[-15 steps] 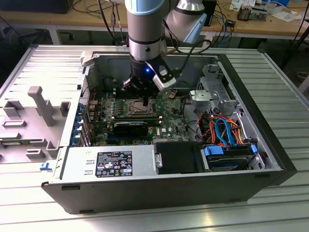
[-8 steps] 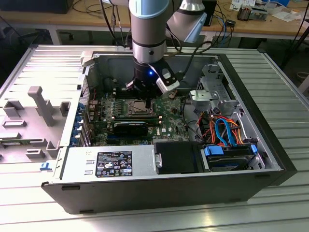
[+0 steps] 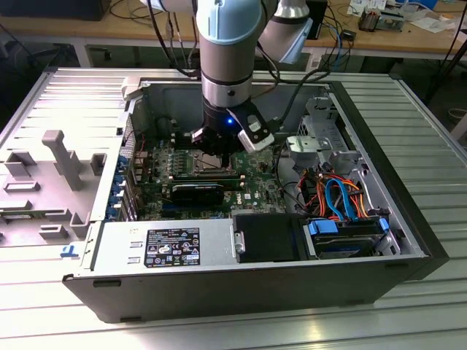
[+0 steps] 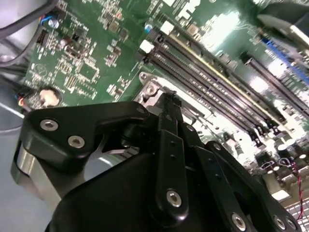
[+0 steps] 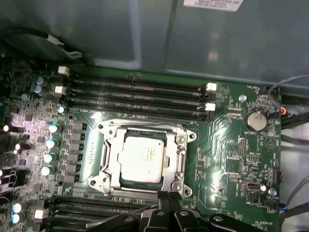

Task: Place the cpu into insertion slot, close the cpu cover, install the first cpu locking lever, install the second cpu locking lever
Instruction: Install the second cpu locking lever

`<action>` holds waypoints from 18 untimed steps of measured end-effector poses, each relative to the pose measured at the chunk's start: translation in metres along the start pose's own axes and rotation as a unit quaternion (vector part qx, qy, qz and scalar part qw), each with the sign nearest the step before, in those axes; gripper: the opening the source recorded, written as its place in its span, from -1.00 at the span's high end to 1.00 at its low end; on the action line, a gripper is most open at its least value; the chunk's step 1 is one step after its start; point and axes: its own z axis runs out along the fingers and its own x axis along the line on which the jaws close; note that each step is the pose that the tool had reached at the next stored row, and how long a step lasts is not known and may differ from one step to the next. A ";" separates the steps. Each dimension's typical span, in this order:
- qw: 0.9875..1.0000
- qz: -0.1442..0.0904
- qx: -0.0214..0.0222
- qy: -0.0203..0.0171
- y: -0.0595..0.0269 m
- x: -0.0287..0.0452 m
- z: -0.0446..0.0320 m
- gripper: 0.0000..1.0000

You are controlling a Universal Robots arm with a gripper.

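The cpu [image 5: 143, 157], a silver-grey square chip, lies flat in the insertion slot [image 5: 110, 182] on the green motherboard [image 5: 231, 159]. The cpu cover [image 5: 180, 159], a silvery metal frame, lies down around the chip. My gripper [image 5: 167, 197] is shut, its black fingertips together at the edge of the socket, nothing visible between them. In the second wrist view the fingers [image 4: 166, 104] end right at a corner of the socket's metal rim [image 4: 152, 89]. In the exterior view the gripper [image 3: 214, 149] is down inside the open computer case, just over the socket [image 3: 206, 163].
Black memory slots [image 5: 135, 92] run along one side of the socket, and more lie beside the fingers. A long black heatsink block [image 3: 198, 191], the power supply [image 3: 168, 244], a drive bay and coloured cables [image 3: 336, 193] crowd the case. Case walls [image 3: 241, 295] surround the board.
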 end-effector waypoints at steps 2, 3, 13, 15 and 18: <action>1.000 0.001 -0.023 -0.002 -0.0054 0.0006 -0.0007 0.79; 0.999 0.001 -0.032 -0.003 -0.0085 0.0010 -0.0011 0.79; 0.997 0.003 -0.076 -0.008 -0.0310 0.0095 -0.0016 0.79; 0.997 0.003 -0.080 -0.009 -0.0321 0.0123 -0.0009 0.79; 0.996 0.003 -0.087 -0.010 -0.0349 0.0164 0.0023 0.79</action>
